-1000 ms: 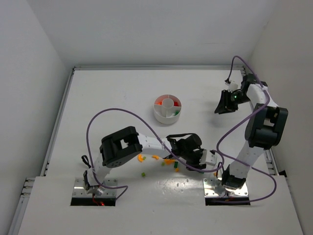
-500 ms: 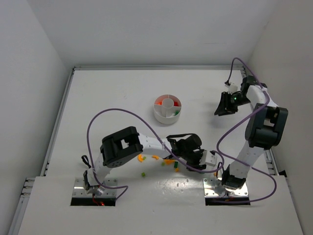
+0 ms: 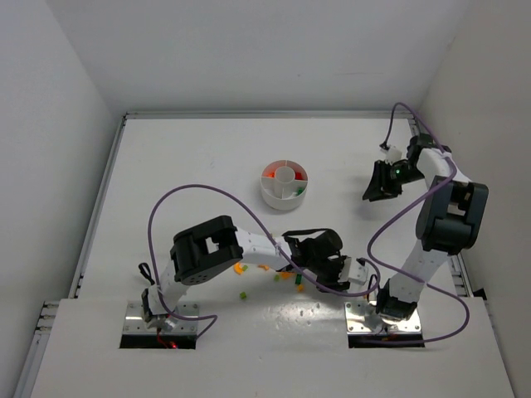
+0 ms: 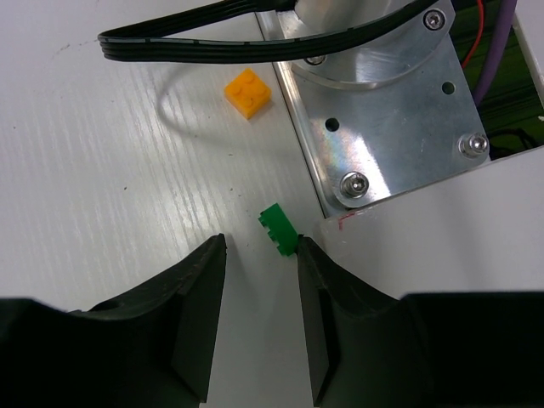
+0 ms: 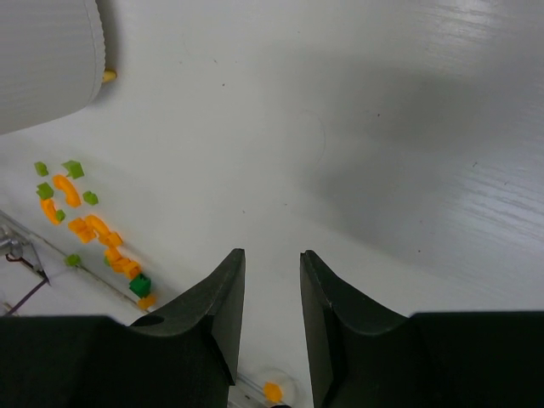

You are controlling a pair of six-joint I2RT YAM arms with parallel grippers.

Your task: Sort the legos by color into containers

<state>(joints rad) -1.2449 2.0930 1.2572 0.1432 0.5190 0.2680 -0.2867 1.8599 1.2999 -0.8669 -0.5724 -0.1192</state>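
Note:
The round white dish (image 3: 284, 184) with its containers stands mid-table and shows at the top-left corner of the right wrist view (image 5: 42, 59). The legos lie scattered near the arms' bases: orange ones (image 3: 264, 267) and green ones (image 3: 243, 294), and a cluster (image 5: 81, 223) in the right wrist view. My left gripper (image 3: 334, 269) is low over the table and open (image 4: 259, 246). A green brick (image 4: 279, 228) lies at its right fingertip, not between the fingers. An orange brick (image 4: 247, 92) lies further ahead. My right gripper (image 3: 375, 186) hangs open (image 5: 270, 255) right of the dish, holding nothing.
The right arm's metal base plate (image 4: 382, 110) and a black cable (image 4: 212, 42) lie just ahead of the left gripper. A purple cable (image 3: 191, 192) loops over the table's left half. A small yellow piece (image 5: 109, 76) sits against the dish. Walls close the table's left, far and right sides.
The right gripper has drifted slightly toward the near side. The left gripper has shifted a little, still low by the bricks. Both stay open.

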